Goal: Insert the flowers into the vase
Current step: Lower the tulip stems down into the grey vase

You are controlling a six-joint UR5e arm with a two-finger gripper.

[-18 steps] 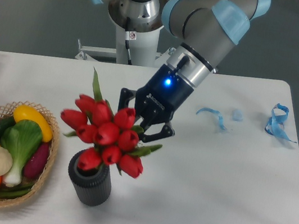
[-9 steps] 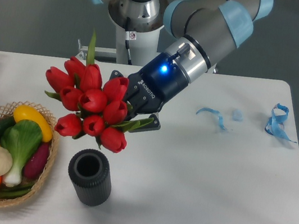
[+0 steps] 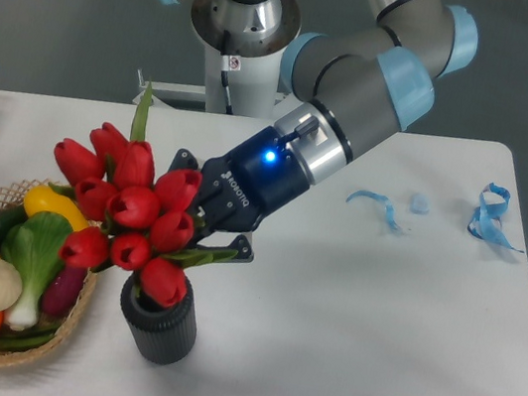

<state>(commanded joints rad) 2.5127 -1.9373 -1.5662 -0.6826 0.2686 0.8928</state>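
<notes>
Low in the frame, left of centre: vase (image 3: 157, 327) on the table (image 3: 373, 336). Directly above it, flowers (image 3: 127, 207), lowest bud overlapping its mouth. Right of the flowers, gripper (image 3: 208, 221). At lower left, basket (image 3: 75, 314) just beside the vase. At far right, ribbon (image 3: 488, 216).

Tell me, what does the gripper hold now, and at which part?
The gripper holds the flowers, the bunch of red tulips, at the stems just behind the buds. The buds hang over the vase.

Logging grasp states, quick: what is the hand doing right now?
Hand: closed on the flowers, holding the bunch tilted over the vase.
</notes>
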